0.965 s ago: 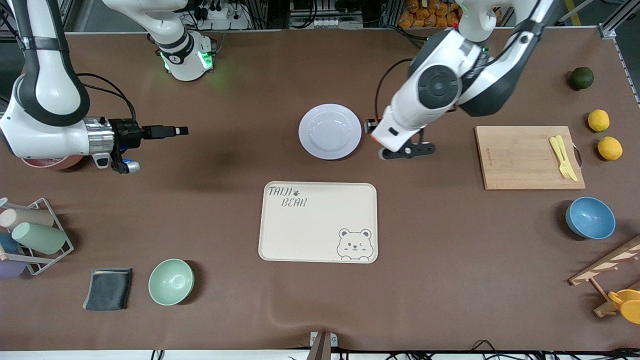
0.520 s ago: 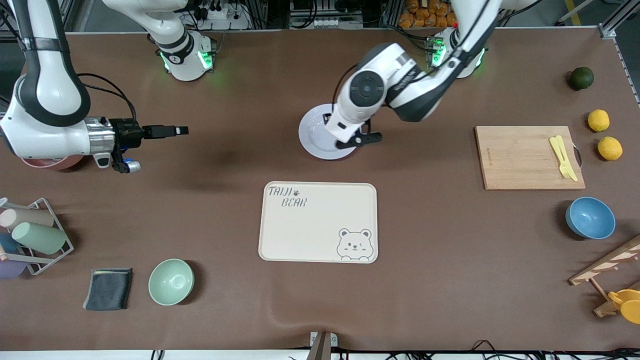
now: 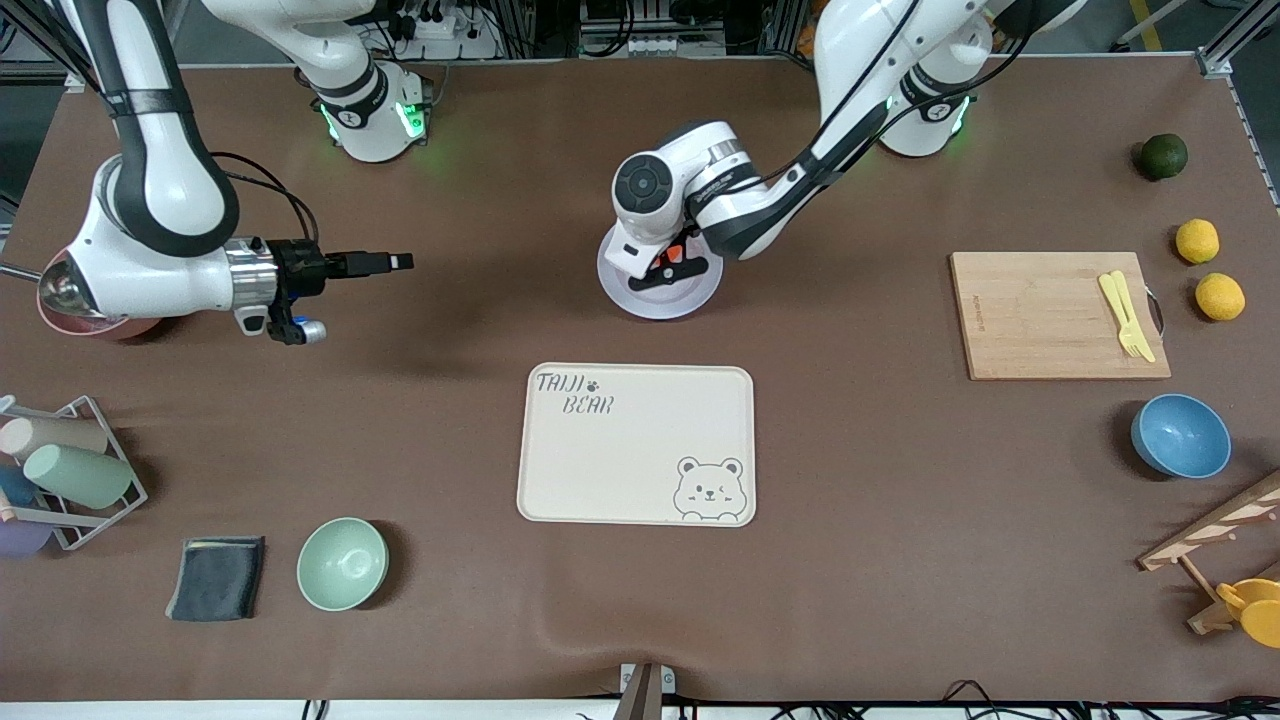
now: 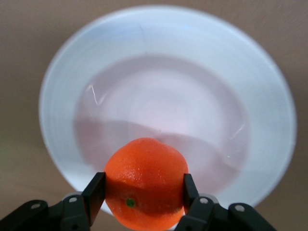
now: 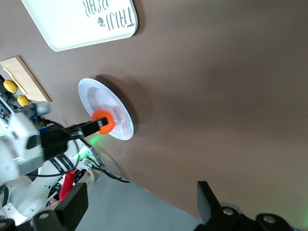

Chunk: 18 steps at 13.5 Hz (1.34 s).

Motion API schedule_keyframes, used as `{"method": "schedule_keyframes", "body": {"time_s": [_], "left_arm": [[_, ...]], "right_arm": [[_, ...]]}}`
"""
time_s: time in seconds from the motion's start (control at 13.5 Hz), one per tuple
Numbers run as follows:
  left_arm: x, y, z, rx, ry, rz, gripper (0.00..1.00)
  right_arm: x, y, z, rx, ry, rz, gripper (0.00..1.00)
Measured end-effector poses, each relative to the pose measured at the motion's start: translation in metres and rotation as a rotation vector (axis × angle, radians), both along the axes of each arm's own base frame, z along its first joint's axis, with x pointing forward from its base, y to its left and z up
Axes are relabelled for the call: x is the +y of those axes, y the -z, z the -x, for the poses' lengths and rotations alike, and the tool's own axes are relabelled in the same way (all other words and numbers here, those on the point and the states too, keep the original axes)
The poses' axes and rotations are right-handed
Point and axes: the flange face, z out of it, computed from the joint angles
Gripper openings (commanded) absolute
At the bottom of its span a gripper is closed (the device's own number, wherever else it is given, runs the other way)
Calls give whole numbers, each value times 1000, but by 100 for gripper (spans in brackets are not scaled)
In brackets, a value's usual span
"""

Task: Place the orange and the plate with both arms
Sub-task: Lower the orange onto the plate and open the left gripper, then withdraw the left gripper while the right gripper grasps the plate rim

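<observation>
The pale lavender-white plate (image 3: 658,305) lies on the table, farther from the front camera than the cream tray. My left gripper (image 3: 672,262) hangs just above the plate, shut on the orange (image 3: 677,253). In the left wrist view the orange (image 4: 146,183) sits between the two black fingers (image 4: 95,191), with the plate (image 4: 168,29) right below. My right gripper (image 3: 400,262) is open and empty, held slanting down above bare table toward the right arm's end. The right wrist view shows the plate (image 5: 94,94) and the orange (image 5: 102,120) far off.
The cream bear tray (image 3: 636,443) lies nearer the camera than the plate. A cutting board (image 3: 1040,315) with a yellow fork, two lemons (image 3: 1197,241), a dark green fruit (image 3: 1163,156) and a blue bowl (image 3: 1180,435) are at the left arm's end. A green bowl (image 3: 342,563), a cloth and a cup rack are at the right arm's end.
My left arm has swung the orange from beside the plate to over it. My right arm has shifted slightly toward the table's middle, still open.
</observation>
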Motion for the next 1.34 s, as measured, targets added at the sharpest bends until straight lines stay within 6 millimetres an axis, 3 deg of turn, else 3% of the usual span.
{"method": "schedule_keyframes", "body": {"time_s": [0.07,0.15,0.37,0.52,0.67,0.89,0.96,1.11,1.34], "left_arm": [[-3,8,4,-4,3,-14,45],[-4,7,3,-16,10,-21,99],[1,9,-3,-30,9,-33,100],[6,-1,-23,-31,-5,-72,100],[4,-35,-47,-48,-27,-93,100],[16,-107,-85,-108,-109,-106,100],[31,-136,-102,-134,-144,-115,100],[81,-197,-144,-191,-180,-109,100],[200,-291,-217,-288,-140,-54,100]], "right_arm": [[3,3,1,0,-1,-2,100],[5,5,3,2,1,-5,100],[7,12,7,6,6,-22,100],[12,17,10,0,6,-20,100],[34,25,13,-23,12,-18,100],[86,51,23,-53,7,-18,100],[102,63,28,-46,2,-36,100],[118,88,38,-45,3,-66,100],[145,118,59,-83,27,-92,100]]}}
